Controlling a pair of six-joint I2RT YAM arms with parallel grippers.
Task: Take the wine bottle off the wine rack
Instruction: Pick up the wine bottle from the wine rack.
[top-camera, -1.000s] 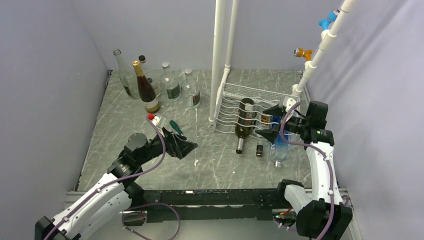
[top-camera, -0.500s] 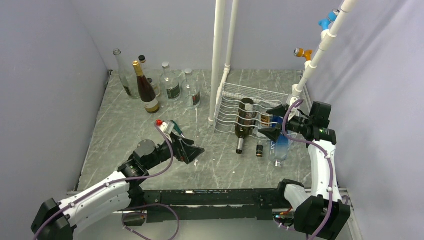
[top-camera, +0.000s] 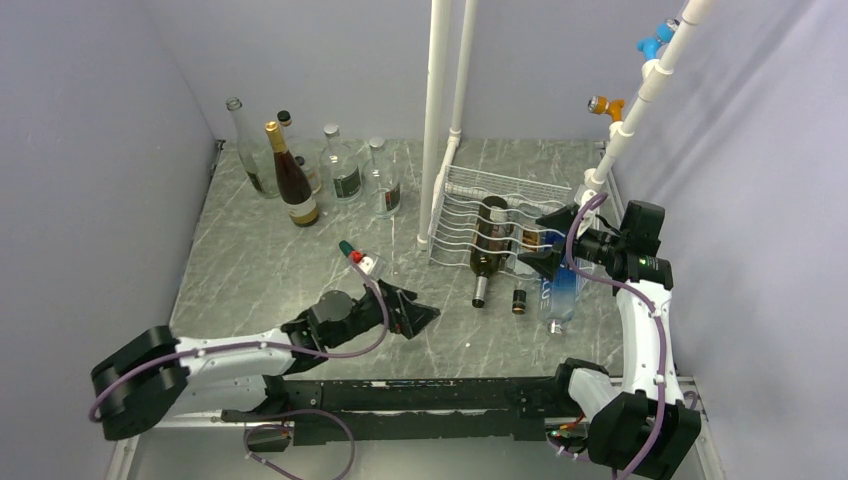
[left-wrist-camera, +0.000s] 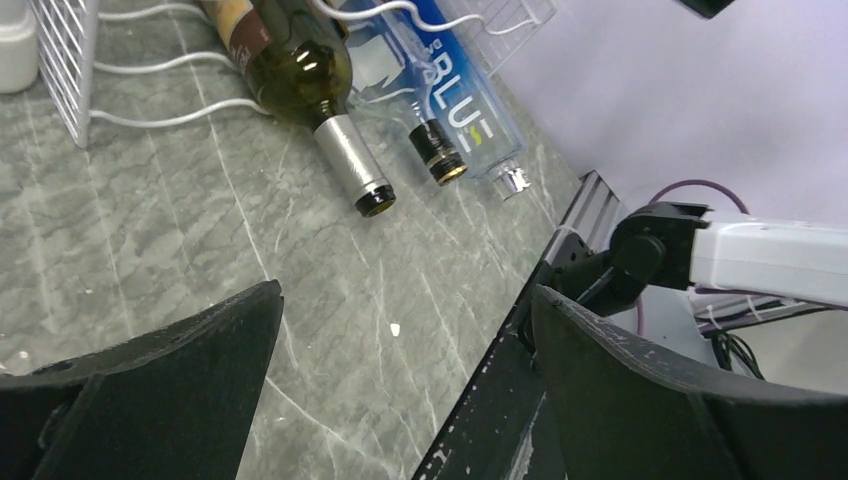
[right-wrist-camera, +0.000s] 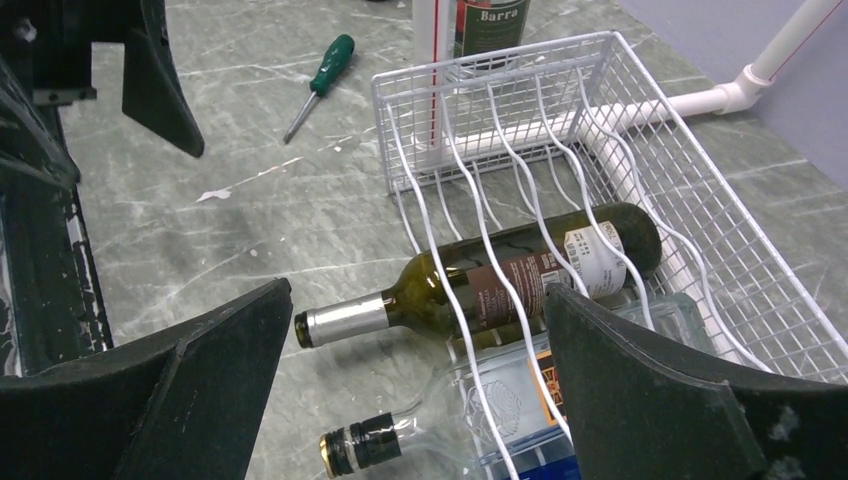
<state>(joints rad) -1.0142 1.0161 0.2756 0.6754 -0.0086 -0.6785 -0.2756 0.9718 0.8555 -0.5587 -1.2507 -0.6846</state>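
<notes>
The white wire wine rack (top-camera: 470, 205) stands right of centre and also shows in the right wrist view (right-wrist-camera: 640, 150). A dark green wine bottle (top-camera: 489, 245) lies in it, its silver-foiled neck poking out towards me. It shows in the right wrist view (right-wrist-camera: 500, 275) and the left wrist view (left-wrist-camera: 300, 65). My right gripper (top-camera: 545, 245) is open and hovers over the rack's right side, its jaws spread above the bottles (right-wrist-camera: 418, 292). My left gripper (top-camera: 425, 318) is open and empty, low over the table, left of the bottle's neck (left-wrist-camera: 405, 300).
A clear bottle with a black cap (right-wrist-camera: 385, 440) and a blue-labelled bottle (top-camera: 560, 290) lie beside the wine bottle. Several upright bottles (top-camera: 295, 180) stand at the back left. White pipes (top-camera: 440, 120) rise beside the rack. A green screwdriver (right-wrist-camera: 320, 80) lies on the table.
My left arm has moved to the right and slightly back, low over the table, bringing its open gripper nearer the bottle necks. The right gripper has barely moved.
</notes>
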